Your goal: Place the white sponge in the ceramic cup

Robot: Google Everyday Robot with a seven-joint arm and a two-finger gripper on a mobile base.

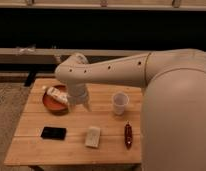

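Observation:
The white sponge [93,136] lies flat on the wooden table [36,147], near its front edge at the middle. The ceramic cup [119,102] stands upright behind it and to the right, apart from it. My gripper [80,104] hangs at the end of the big white arm over the table's back left, just right of the plate and left of the cup. It is well above and behind the sponge and touches neither the sponge nor the cup.
A reddish-brown plate [50,104] at the back left holds a whitish marked packet [56,94]. A flat black rectangle [53,132] lies at the front left. A dark red slender object [128,135] lies right of the sponge. My arm's bulk covers the table's right side.

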